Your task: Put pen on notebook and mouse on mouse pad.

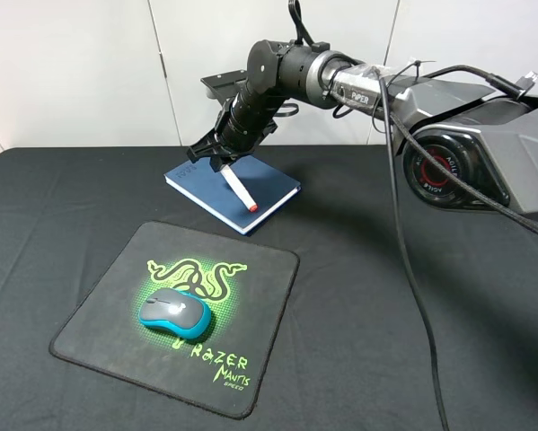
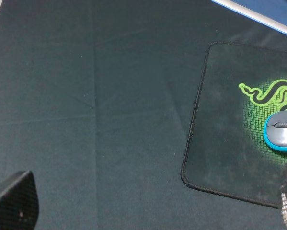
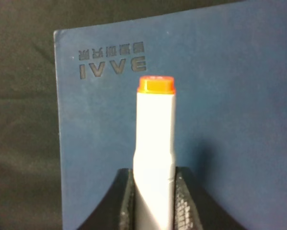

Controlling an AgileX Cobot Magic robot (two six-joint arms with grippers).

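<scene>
Mouse pad (image 1: 260, 278) lies nearest on the black-covered bench (image 1: 385, 314), a dark square mat with a green snake logo and green lettering. The mouse (image 1: 174, 312) sits on it, right over the logo, grey on top with teal sides. The left wrist view shows the same pair, the mouse (image 2: 282, 132) resting on the mouse pad (image 2: 220, 120) beside a wide stretch of bare bench (image 2: 86, 96). The left end effector (image 2: 153, 196) is spread wide there, with one dark finger at each lower corner of the picture and nothing between them. It does not appear in the high view.

Further back, just beyond the pad's far edge, lies the blue notebook (image 1: 273, 190), flat and turned at an angle to the pad. Above it the right end effector (image 1: 222, 162) is clamped on the pen (image 1: 240, 190), which slants down with its orange tip low over the cover. Whether the tip touches cannot be told. In the right wrist view the right end effector (image 3: 155, 201) grips the white pen (image 3: 155, 134) by its lower body, the orange end pointing toward embossed lettering on the notebook (image 3: 229, 96).

Behind this, the right arm (image 1: 466, 135) reaches in from the right, a black cable (image 1: 412, 269) trailing from it across the bench. White wall panels (image 1: 89, 72) close the back.
</scene>
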